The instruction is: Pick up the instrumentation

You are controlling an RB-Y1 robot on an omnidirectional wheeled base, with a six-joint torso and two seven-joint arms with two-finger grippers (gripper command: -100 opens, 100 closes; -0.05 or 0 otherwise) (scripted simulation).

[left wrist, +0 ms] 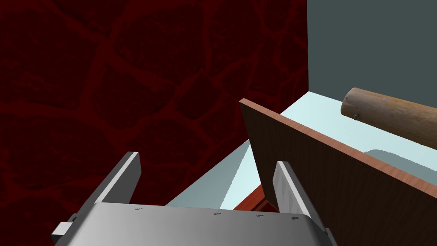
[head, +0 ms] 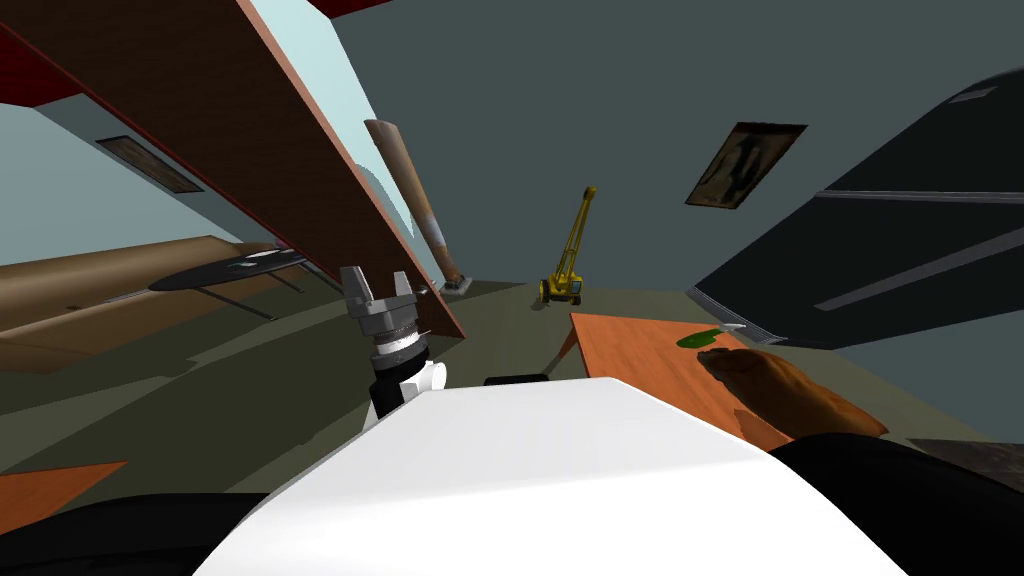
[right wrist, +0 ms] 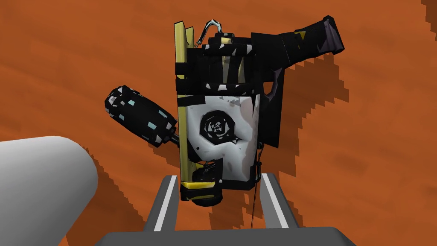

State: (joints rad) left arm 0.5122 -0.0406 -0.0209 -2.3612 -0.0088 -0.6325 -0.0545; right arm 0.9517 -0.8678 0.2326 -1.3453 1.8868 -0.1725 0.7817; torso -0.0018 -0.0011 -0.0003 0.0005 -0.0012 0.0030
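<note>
Left pincer (head: 378, 285) stands raised with fingers spread wide; right pincer (right wrist: 218, 179) has fingers drawn in, gripping.

Instrument face (right wrist: 222, 132): a black swirl is sitting on the white panel, with white flecks on the black casing above it; none of it is forming letters or numbers.
Left gripper (left wrist: 206, 159): tiny dark marks are running along the edge of its grey body, too small to read.
Wall picture (head: 745, 163): far right on the grey wall, it is showing a dim smudge and no words.
Yellow crane (head: 567, 262): it is standing far off, and no lettering can be made out on it.
</note>
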